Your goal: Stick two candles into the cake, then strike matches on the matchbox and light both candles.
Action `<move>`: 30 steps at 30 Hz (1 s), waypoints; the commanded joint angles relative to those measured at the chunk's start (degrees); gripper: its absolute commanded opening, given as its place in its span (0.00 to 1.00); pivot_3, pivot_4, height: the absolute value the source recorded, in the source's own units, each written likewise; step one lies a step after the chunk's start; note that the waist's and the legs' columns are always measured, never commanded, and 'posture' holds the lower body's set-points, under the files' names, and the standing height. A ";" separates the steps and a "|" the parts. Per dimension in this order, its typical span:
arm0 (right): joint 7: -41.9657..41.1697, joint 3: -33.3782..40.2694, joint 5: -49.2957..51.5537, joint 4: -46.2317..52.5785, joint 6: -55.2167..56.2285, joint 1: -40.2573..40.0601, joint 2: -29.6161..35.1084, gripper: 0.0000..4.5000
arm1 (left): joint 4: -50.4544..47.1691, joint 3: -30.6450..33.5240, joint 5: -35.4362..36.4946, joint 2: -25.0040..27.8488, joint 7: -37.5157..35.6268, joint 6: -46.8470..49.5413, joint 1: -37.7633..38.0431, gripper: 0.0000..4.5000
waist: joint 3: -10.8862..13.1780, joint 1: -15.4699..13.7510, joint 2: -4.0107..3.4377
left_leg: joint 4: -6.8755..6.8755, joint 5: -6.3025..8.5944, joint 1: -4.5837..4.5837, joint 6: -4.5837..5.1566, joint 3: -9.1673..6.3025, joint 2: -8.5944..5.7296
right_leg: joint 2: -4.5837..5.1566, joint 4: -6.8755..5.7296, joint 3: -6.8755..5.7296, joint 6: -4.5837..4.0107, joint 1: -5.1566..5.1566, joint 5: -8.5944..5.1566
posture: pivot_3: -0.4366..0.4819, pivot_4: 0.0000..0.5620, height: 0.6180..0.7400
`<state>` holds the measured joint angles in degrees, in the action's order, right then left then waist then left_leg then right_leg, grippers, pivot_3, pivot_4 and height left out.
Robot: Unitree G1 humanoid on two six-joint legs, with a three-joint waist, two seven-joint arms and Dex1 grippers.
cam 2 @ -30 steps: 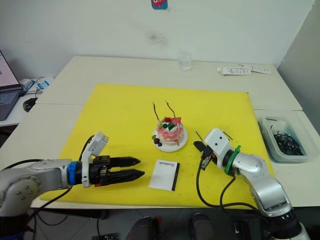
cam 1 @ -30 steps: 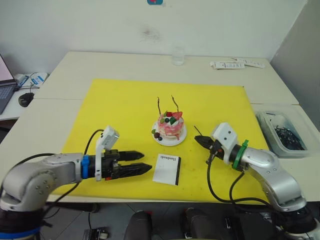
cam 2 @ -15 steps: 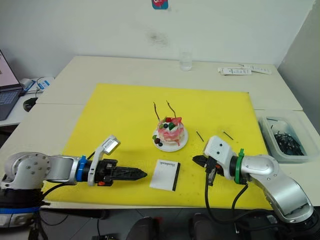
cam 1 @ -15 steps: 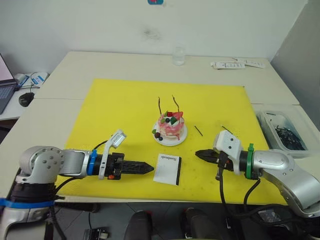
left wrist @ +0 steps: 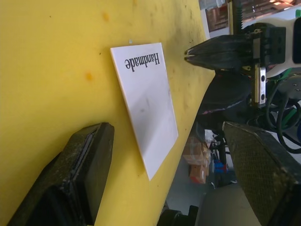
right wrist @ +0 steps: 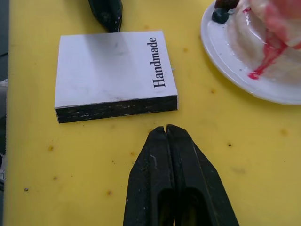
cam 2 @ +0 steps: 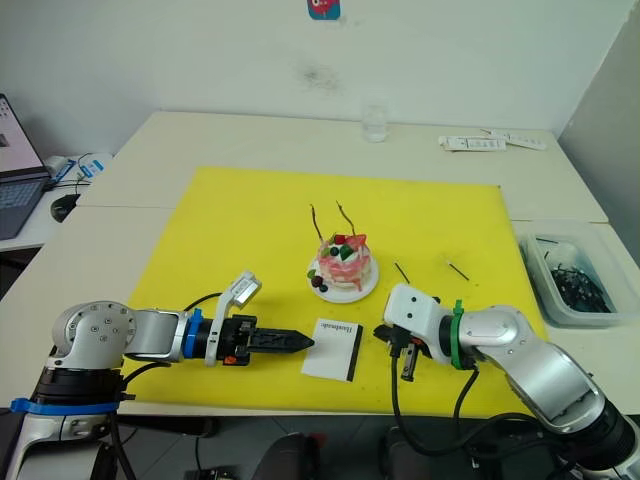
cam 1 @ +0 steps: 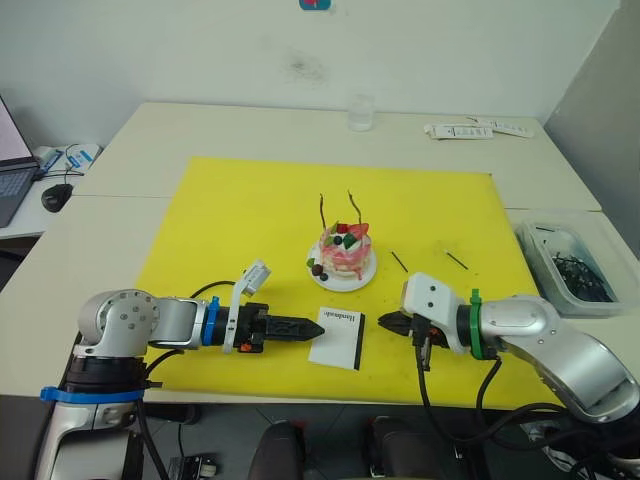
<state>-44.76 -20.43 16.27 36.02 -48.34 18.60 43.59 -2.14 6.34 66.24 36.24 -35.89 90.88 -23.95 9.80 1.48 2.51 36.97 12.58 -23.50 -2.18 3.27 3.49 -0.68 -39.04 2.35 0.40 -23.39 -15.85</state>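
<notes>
— Where are the two arms?

— Both reach in low from opposite sides, forearms nearly level, tips pointing toward each other. The left gripper comes from the robot's left, its black fingers stretched straight out from the wrist.

— Open or closed?

— The left wrist view shows its jaws standing apart, one finger on each side of the frame. The right gripper is pressed tight — in the right wrist view its fingers meet along their whole length with nothing between them.

— And the right arm's pose?

— Elbow bent out to the robot's right, wrist turned inward.
</notes>
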 commanded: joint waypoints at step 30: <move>-2.91 -7.51 -4.57 -7.32 2.98 5.01 -11.04 0.00 | -4.17 3.05 -1.31 -5.82 3.87 1.62 4.01 0.91 | -0.03 -0.09 0.02 | 0.01 0.00 0.03 0.00 -0.02 -0.01 | 0.04 0.02 -0.02 0.03 0.06 0.02 | 0.48 0.27 1.00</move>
<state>-47.37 -28.57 10.45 27.74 -45.11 23.25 33.06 -5.17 10.63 65.01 31.29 -32.73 92.01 -20.80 9.78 1.40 2.53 36.98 12.58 -23.47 -2.18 3.25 3.48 -0.64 -39.02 2.32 0.44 -23.32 -15.83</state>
